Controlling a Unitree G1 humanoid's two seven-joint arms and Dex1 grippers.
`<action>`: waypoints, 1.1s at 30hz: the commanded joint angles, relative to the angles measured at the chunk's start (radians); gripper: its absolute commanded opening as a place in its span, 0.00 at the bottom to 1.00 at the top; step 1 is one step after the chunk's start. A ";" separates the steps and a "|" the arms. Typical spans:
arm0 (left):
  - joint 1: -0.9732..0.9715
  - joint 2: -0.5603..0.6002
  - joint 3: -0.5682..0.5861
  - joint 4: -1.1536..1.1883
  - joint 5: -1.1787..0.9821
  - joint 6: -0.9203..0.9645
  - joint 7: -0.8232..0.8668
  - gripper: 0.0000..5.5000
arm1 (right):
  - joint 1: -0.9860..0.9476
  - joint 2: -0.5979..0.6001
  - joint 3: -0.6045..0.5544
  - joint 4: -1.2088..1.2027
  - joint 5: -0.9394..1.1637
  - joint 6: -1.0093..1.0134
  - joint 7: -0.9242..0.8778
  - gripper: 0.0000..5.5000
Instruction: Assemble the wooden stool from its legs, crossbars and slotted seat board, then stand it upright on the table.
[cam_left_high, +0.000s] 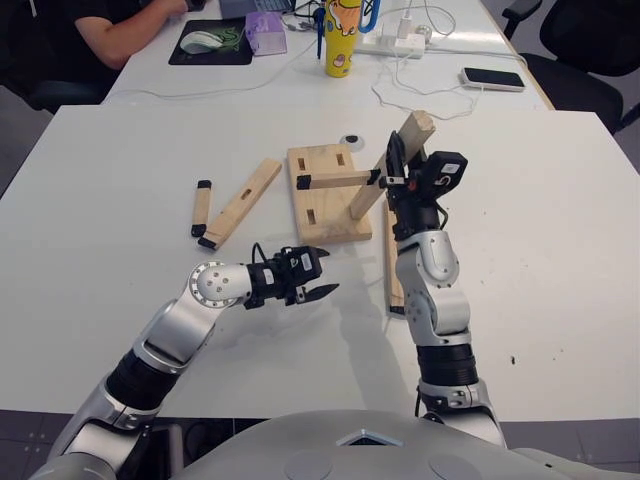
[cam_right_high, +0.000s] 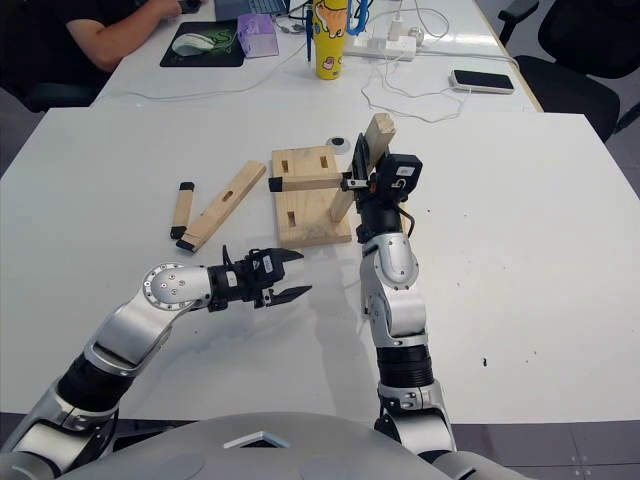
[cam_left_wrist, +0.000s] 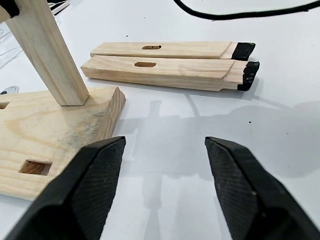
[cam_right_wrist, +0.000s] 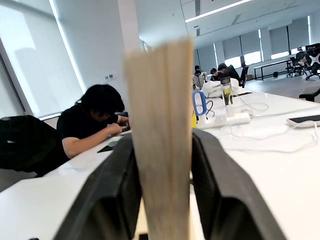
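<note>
The slotted seat board (cam_left_high: 322, 215) lies flat at mid-table. A wooden leg (cam_left_high: 413, 133) rises tilted from its right side, and my right gripper (cam_left_high: 394, 163) is shut on it; the right wrist view shows the leg (cam_right_wrist: 162, 140) clamped between both fingers. A crossbar (cam_left_high: 340, 181) juts sideways from that leg over the board. My left gripper (cam_left_high: 318, 277) hovers open and empty just in front of the board's near corner (cam_left_wrist: 107, 107). Two loose wooden pieces (cam_left_high: 240, 202) (cam_left_high: 201, 207) lie to the board's left. Another leg (cam_left_high: 391, 275) lies partly under my right forearm.
A small black round part (cam_left_high: 351, 139) sits behind the board. At the far edge are a yellow bottle (cam_left_high: 340, 38), a phone (cam_left_high: 492, 78), a power strip (cam_left_high: 395, 44) and trailing cables (cam_left_high: 420, 100). Bare table stretches to the right and along the front.
</note>
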 joint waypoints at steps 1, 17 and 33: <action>0.028 -0.004 -0.005 0.020 0.005 -0.002 0.005 0.54 | -0.037 0.031 -0.016 -0.060 0.053 0.034 0.003 0.40; 0.168 -0.037 0.037 -0.040 0.010 0.042 0.108 0.54 | 0.253 -0.330 -0.257 -0.417 0.222 0.596 0.077 0.63; 0.196 -0.069 0.079 -0.095 -0.018 0.091 0.169 0.54 | 0.436 -0.413 -0.198 -0.571 0.476 1.005 0.165 0.63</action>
